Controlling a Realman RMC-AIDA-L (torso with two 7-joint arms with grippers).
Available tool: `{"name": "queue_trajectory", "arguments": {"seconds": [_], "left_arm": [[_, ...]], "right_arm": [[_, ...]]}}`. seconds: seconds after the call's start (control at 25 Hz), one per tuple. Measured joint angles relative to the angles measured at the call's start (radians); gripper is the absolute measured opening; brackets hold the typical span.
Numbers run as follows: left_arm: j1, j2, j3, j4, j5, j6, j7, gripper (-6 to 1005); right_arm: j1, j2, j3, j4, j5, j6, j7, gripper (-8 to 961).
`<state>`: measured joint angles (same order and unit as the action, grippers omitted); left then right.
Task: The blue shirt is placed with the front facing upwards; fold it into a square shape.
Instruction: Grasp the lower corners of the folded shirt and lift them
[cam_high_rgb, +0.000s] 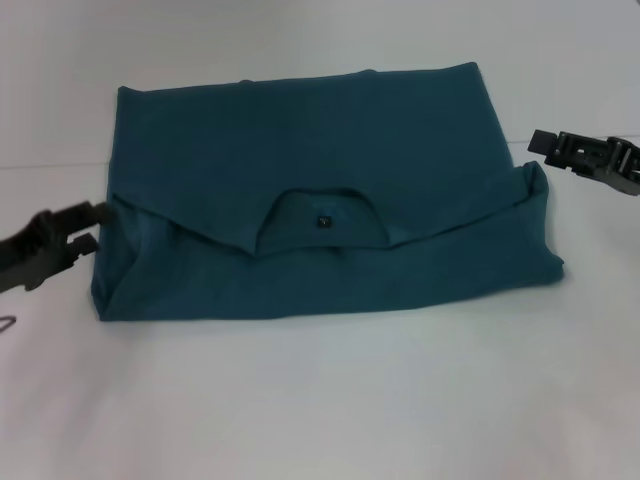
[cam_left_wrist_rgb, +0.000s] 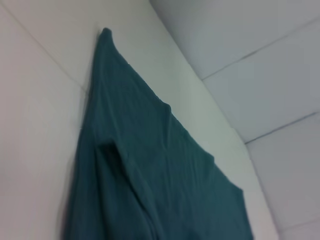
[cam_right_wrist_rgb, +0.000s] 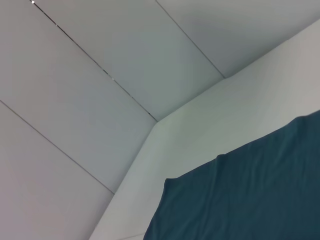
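The blue shirt (cam_high_rgb: 300, 170) lies on the white table (cam_high_rgb: 320, 400), folded into a wide rectangle. Its neckline faces me, with the small black neck label (cam_high_rgb: 324, 221) showing in the opening. No lettering shows. My left gripper (cam_high_rgb: 93, 227) is at the shirt's left edge, open, its fingertips well above the cloth. My right gripper (cam_high_rgb: 540, 145) hovers just off the raised right corner of the shirt, apart from it. The left wrist view shows the blue shirt (cam_left_wrist_rgb: 150, 175) lengthwise, and in the right wrist view one corner of the shirt (cam_right_wrist_rgb: 250, 190) is visible.
White table surface surrounds the shirt on all sides, with a broad stretch in front. A small thin grey object (cam_high_rgb: 6, 322) pokes in at the left edge. White wall panels (cam_right_wrist_rgb: 100, 75) stand behind the table.
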<state>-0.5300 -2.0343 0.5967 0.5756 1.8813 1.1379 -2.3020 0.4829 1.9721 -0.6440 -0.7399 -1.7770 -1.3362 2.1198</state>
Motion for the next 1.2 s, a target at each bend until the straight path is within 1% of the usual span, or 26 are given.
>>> {"name": "queue_trajectory", "arguments": {"seconds": [0.12,0.2,0.32,0.4,0.44,0.48,0.52,0.72,1.0,1.2], "left_arm": [[0.008,-0.008,-0.001,-0.023,0.002,-0.014,0.121,601],[0.012,-0.005,0.023,-0.057,0.009,-0.051,0.153,600],[0.014,-0.006,0.035,-0.068,0.01,-0.067,0.201,600],[0.016,-0.017,0.038,-0.071,0.01,-0.09,0.267,599],[0.016,-0.017,0.038,-0.071,0.01,-0.09,0.267,598],[0.017,-0.026,0.042,-0.078,0.01,-0.123,0.308,598],[0.017,-0.028,0.045,-0.087,0.01,-0.141,0.319,598],[0.017,-0.032,0.048,-0.102,0.01,-0.159,0.338,596],[0.011,-0.05,0.049,-0.099,0.01,-0.148,0.341,589],[0.006,-0.05,0.075,-0.099,0.009,-0.157,0.342,578]], "right_arm": [[0.005,-0.002,-0.001,0.0,-0.003,0.009,-0.008,588],[0.005,-0.004,-0.001,0.001,-0.003,0.012,-0.013,587],[0.005,-0.004,-0.001,0.001,-0.003,0.017,-0.021,586],[0.003,-0.004,0.0,0.002,-0.003,0.022,-0.026,585],[0.001,-0.004,0.0,0.005,-0.003,0.023,-0.029,584],[0.0,-0.004,0.0,0.008,-0.002,0.024,-0.031,584],[-0.002,-0.004,0.0,0.011,-0.003,0.024,-0.032,584],[-0.008,-0.003,0.001,0.022,-0.002,0.025,-0.033,581],[-0.015,-0.004,0.001,0.027,-0.001,0.025,-0.034,578],[-0.022,-0.004,0.012,0.027,-0.001,0.017,-0.034,576]]}}
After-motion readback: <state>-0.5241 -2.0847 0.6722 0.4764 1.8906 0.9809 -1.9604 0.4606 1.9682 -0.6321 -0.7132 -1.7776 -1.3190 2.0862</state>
